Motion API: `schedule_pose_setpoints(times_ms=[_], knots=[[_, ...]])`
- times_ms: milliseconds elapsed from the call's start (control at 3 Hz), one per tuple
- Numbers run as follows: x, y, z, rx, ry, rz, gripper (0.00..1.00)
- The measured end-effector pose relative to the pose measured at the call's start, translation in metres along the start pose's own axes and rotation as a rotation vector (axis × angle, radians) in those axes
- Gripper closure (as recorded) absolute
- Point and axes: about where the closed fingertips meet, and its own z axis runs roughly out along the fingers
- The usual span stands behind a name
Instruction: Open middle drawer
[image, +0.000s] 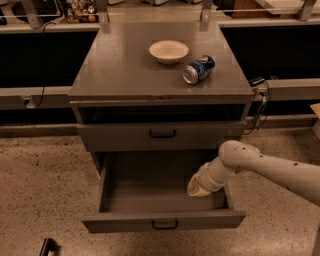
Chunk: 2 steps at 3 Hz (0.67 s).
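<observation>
Pincer (199, 189) hangs inside the pulled-out middle drawer (148, 192), right side

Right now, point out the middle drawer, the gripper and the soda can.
middle drawer (125, 223): camera view, left half of its front panel.
gripper (199, 190): camera view, its tip, inside the drawer at the right.
soda can (199, 69): camera view, middle of its blue side.

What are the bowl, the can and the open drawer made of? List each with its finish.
The bowl looks ceramic or plastic: plain cream, matte. The can is thin metal, probably aluminium: glossy blue print, bare silvery end. The middle drawer seems painted sheet metal: flat grey, thin straight walls. The gripper sits inside it, at the right.
</observation>
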Motion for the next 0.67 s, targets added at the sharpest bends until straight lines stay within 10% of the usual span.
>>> schedule_pose_setpoints(times_ms=[667], knots=[[0.007,-0.022,0.051,-0.076,0.002,0.058,1.0]])
